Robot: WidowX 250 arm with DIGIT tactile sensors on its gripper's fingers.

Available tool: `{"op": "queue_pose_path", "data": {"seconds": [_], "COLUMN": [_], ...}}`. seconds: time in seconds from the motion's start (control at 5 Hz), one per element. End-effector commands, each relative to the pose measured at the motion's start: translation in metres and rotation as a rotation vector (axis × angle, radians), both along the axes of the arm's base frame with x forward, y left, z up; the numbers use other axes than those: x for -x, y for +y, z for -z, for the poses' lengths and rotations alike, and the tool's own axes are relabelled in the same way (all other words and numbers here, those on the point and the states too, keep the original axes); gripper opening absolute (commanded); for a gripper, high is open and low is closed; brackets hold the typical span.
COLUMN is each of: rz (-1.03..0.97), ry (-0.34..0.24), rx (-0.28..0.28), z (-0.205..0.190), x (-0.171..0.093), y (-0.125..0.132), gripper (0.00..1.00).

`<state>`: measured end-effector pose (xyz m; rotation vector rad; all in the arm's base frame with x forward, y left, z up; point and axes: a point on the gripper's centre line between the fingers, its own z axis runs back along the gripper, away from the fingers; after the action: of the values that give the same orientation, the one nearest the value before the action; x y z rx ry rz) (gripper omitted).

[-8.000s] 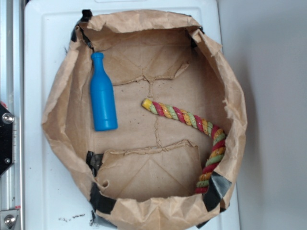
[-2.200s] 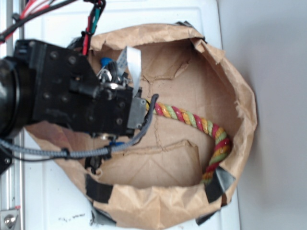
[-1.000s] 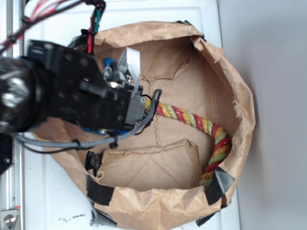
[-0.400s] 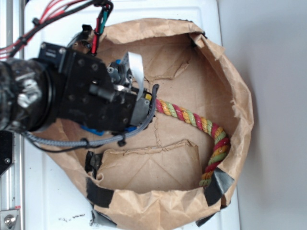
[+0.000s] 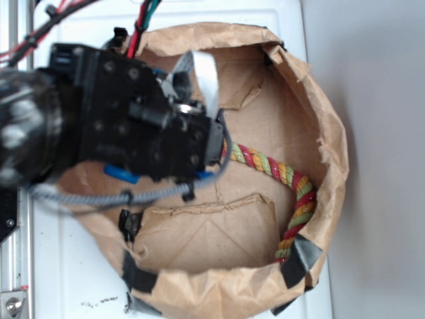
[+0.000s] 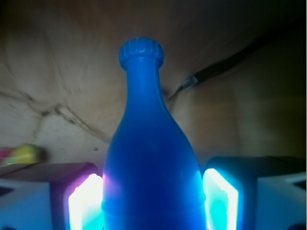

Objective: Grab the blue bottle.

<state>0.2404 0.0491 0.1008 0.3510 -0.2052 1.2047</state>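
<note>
Blue bottle [image 6: 151,163] was our target, and it sat inside the crumpled paper bag [image 5: 329,139] on the white counter [image 5: 66,266], the bag's walls penning in its contents. We had the end effector [image 6: 152,203] around the bottle's body, a pad [image 6: 86,201] against each flank, closed onto it as far as we could judge, low on the wide part for a surer hold. The multicoloured rope [image 5: 279,174] lay apart to one side.
</note>
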Motion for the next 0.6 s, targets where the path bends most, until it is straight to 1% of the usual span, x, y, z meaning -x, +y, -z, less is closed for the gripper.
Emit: {"op": "queue_pose_path", "data": {"seconds": [0.0,0.2,0.4], "rz": [0.178,0.202,0.213], "ry": [-0.087,-0.073,-0.062], "rx": [-0.092,-0.030,0.063], "z": [-0.065,-0.081,-0.100], "x": [-0.010,-0.019,-0.024], "y": [-0.032,-0.035,-0.028], "gripper": [0.00,0.00,0.00]}}
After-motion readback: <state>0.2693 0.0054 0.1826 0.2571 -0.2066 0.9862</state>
